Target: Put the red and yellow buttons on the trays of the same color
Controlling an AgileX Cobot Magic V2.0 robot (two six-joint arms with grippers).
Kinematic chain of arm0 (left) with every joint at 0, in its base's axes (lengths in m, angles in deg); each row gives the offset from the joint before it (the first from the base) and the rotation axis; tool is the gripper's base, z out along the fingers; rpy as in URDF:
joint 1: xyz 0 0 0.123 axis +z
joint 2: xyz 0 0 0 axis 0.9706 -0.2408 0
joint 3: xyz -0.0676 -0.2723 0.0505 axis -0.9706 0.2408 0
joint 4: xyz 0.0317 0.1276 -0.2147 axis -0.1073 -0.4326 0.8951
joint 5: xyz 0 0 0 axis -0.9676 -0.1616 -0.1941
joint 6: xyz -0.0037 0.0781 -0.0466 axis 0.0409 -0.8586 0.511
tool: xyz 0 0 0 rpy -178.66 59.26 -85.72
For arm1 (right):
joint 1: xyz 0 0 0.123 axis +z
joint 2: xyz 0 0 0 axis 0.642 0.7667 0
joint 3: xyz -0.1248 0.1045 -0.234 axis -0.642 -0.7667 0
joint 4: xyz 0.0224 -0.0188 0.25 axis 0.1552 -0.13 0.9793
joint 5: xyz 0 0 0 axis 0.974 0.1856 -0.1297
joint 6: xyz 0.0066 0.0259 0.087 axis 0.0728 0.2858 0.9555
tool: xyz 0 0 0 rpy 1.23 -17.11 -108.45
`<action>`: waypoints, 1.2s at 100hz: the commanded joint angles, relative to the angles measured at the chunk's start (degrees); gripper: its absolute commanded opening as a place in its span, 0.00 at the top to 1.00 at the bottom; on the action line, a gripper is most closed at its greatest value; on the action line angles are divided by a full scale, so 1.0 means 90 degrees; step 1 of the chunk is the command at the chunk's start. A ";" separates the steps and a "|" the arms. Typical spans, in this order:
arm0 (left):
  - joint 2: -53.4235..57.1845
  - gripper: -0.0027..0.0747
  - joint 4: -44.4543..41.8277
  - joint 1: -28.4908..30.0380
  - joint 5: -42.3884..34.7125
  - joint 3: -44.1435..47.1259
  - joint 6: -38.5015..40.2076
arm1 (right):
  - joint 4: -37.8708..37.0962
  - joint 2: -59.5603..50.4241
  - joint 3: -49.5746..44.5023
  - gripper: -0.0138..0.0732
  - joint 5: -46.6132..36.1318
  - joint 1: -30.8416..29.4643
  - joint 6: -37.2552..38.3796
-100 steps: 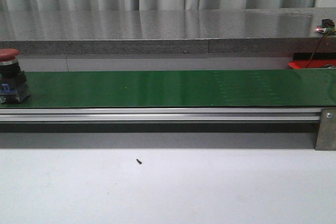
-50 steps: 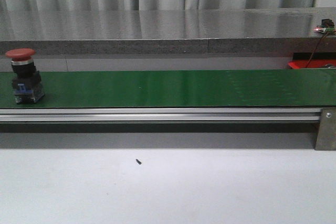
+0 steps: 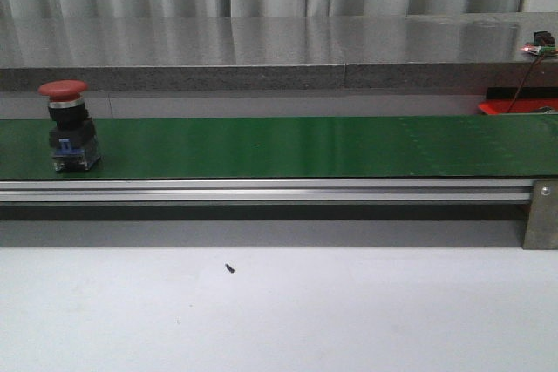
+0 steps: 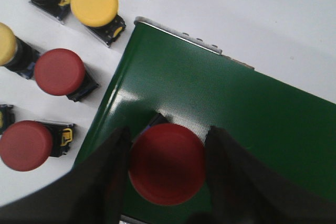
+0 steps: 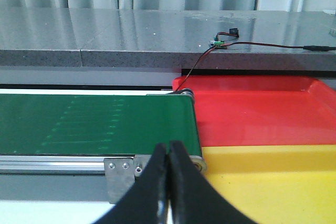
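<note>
Red button (image 3: 71,125) standing upright on the green belt (image 3: 288,146), far out at nine o'clock in the front view. From the left wrist, left gripper (image 4: 167,153) partly open, a finger either side of a red cap, gripping it. Right gripper (image 5: 168,171) pressed together, empty. Beyond the belt's end, red tray (image 5: 252,116) and yellow tray (image 5: 273,177) side by side.

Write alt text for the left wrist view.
A red button is held over the green belt between the left pincer fingers. Beside the belt, on a white table, stand more red and yellow buttons.
</note>
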 commanded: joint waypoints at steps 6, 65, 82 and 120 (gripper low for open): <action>0.0155 0.67 0.0060 -0.0046 -0.0216 -0.0226 0.0004 | -0.0048 -0.0122 0.0112 0.92 -0.0491 0.0012 -0.0008; 0.0776 0.33 0.0373 -0.0227 0.0063 -0.0169 -0.0618 | -0.0048 -0.0122 0.0112 0.92 -0.0491 0.0012 -0.0008; 0.1537 0.76 0.0373 -0.0670 -0.0008 0.0211 -0.0777 | -0.0048 -0.0122 0.0112 0.92 -0.0491 0.0012 -0.0008; 0.3521 0.99 0.0336 -0.1614 -0.0289 0.1877 -0.0860 | -0.0048 -0.0122 0.0112 0.92 -0.0491 0.0012 -0.0008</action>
